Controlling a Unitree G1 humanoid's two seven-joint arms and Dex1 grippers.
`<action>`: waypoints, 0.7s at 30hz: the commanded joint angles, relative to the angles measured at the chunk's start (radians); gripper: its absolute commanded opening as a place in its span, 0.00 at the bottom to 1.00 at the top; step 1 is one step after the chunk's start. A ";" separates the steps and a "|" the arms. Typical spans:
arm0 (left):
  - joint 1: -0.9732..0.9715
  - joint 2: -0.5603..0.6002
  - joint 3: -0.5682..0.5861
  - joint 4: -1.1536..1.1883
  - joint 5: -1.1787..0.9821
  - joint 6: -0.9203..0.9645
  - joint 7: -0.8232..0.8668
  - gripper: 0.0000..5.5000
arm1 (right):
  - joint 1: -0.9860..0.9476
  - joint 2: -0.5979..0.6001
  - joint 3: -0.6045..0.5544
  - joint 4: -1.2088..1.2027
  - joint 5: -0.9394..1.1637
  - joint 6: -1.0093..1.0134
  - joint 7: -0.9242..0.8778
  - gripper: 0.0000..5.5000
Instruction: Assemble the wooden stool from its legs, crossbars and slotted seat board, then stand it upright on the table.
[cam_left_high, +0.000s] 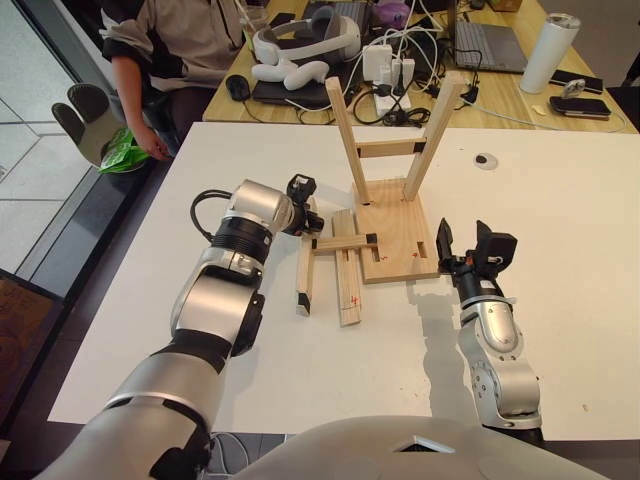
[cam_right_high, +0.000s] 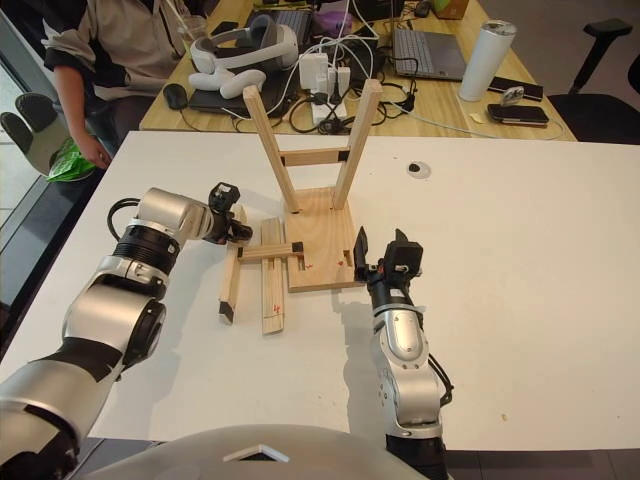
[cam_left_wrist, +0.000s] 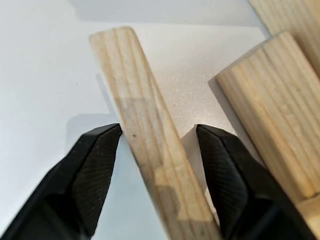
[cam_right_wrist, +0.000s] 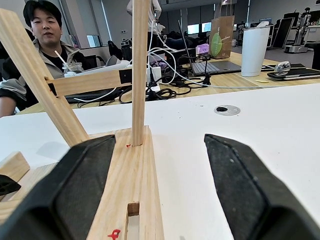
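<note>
The slotted seat board (cam_left_high: 398, 240) lies flat mid-table. Two legs (cam_left_high: 347, 140) rise from its far side, joined by a crossbar (cam_left_high: 389, 148). Left of the board two more legs lie flat on the table, with a crossbar (cam_left_high: 338, 242) fixed only to the outer one. My left gripper (cam_left_high: 303, 214) sits at the far end of the outer lying leg (cam_left_wrist: 145, 130), open, with one finger (cam_left_wrist: 95, 165) on each side of it. My right gripper (cam_left_high: 468, 244) stands open just right of the board's near corner (cam_right_wrist: 132, 170), holding nothing.
A round cable grommet (cam_left_high: 486, 160) sits in the white table at the back right. Behind the table is a cluttered desk with a headset (cam_left_high: 300, 45), cables, a laptop and a white tumbler (cam_left_high: 549, 50). A person sits at the far left.
</note>
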 joint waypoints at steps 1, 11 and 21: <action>0.005 0.001 -0.023 0.109 0.045 -0.041 -0.010 0.40 | -0.011 0.033 0.007 0.005 0.007 -0.002 -0.009 0.60; -0.059 -0.016 0.044 0.245 0.047 -0.179 0.017 0.20 | -0.015 0.023 0.001 0.005 0.015 0.007 -0.003 0.60; -0.076 0.124 0.233 0.179 -0.027 -0.151 0.055 0.19 | 0.003 0.026 0.004 -0.010 0.017 0.005 -0.007 0.60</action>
